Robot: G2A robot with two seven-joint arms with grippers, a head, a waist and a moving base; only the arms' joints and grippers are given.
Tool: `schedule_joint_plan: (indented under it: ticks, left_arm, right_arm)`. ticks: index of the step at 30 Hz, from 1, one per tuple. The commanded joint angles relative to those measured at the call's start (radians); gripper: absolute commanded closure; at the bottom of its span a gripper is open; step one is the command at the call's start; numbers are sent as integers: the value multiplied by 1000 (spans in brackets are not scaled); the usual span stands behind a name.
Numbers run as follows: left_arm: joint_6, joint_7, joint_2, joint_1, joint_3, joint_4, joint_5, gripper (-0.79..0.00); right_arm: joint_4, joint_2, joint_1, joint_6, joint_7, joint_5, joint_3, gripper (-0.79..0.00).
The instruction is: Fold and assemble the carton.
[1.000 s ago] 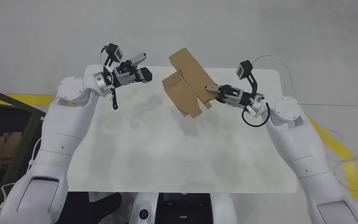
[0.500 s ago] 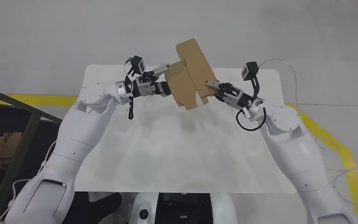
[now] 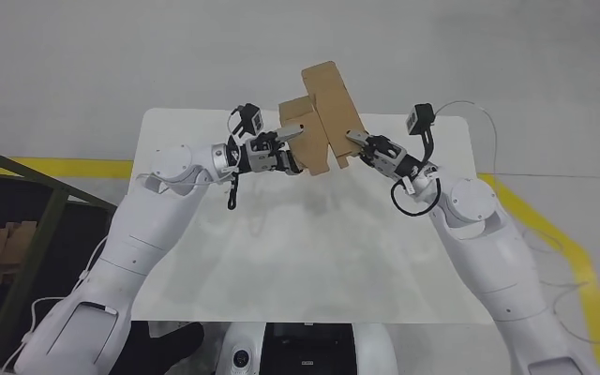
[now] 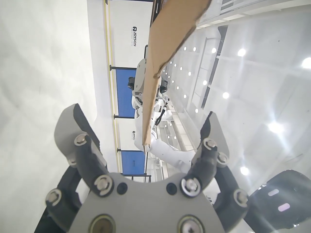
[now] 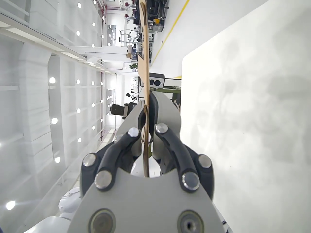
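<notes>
A flat brown carton [image 3: 321, 117] is held up in the air above the far middle of the white table [image 3: 300, 253]. My right gripper [image 3: 351, 141] is shut on its right edge; the cardboard [image 5: 145, 73] runs edge-on between the two fingers. My left gripper [image 3: 298, 141] is open at the carton's left side. In the left wrist view a carton flap [image 4: 165, 49] hangs edge-on just past the gap between the spread fingers [image 4: 75, 127], not pinched.
The table's far edge [image 3: 187, 111] lies under the carton, with grey floor beyond. A yellow floor line [image 3: 84, 167] runs off to the left. A dark rack [image 3: 28, 225] stands beside the table's left side.
My left arm swung right from the table's far left corner to the carton's left side. The right gripper lifted the carton slightly and tilted it more upright.
</notes>
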Motion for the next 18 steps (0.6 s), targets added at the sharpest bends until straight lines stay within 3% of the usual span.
schedule_joint_plan:
  ticks: [1, 3, 15, 16, 17, 18]
  left_arm:
    - [4, 5, -2, -3, 6, 1, 7, -388]
    - [6, 9, -5, -6, 10, 3, 10, -302]
    - [7, 20, -18, -20, 25, 34, 17, 0]
    - [6, 20, -18, -21, 25, 36, 17, 0]
    - [6, 21, -19, -22, 25, 38, 16, 0]
    - [6, 21, -20, -23, 25, 40, 16, 0]
  right_arm:
    - [3, -2, 2, 3, -5, -5, -3, 0]
    - [5, -4, 3, 4, -11, -7, -6, 0]
    - [16, -15, 4, 14, -25, -17, -9, 0]
    - [17, -15, 4, 16, -26, -18, -9, -132]
    - [17, -16, 4, 19, -30, -19, -8, -348]
    - [16, -17, 3, 23, -36, -23, -8, -785]
